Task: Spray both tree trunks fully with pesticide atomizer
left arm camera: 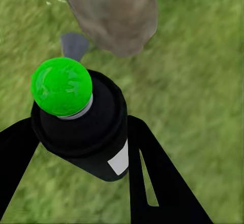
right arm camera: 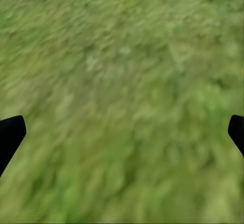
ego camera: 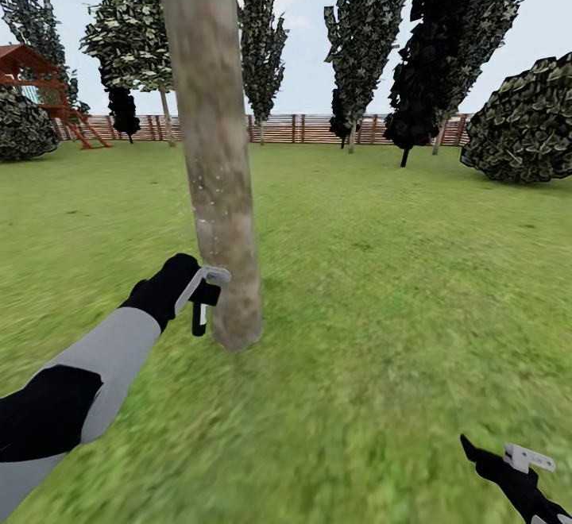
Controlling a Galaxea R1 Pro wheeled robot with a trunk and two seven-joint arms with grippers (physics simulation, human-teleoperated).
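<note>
Two robot arms show over a wide green lawn (ego camera: 381, 286), seen from the head cam. The left arm, grey w/ a black wrist, reaches fwd to the base of a thick mottled grey-brown tree trunk (ego camera: 216, 151) that rises out of the pic's top. The left gripper (ego camera: 203, 302) sits just beside the trunk's foot, on its left side, low above the grass. In the left wrist cam its two black fingers (left arm camera: 152, 183) are clamped on either side of the pesticide atomizer (left arm camera: 84, 127), a small dark can w/ a white label patch; its tip (left arm camera: 61, 86) reads bright green here, not red. The tip points toward the trunk's base (left arm camera: 112, 15), which is close ahead w/ a visible gap of grass between them. The right gripper (ego camera: 516, 472) hangs low at the lawn's near-right corner, well apart from the trunk; in the right wrist cam its dark fingertips (right arm camera: 10, 135) stand far apart at opposite edges w/ blurred grass between them, holding nothing. Beyond, at the lawn's far edge: a brown slat fence (ego camera: 318, 129), dark narrow trees (ego camera: 445, 48), a round bush (ego camera: 524, 123) at right, and a red-roofed wooden play frame (ego camera: 48, 87) at left.
</note>
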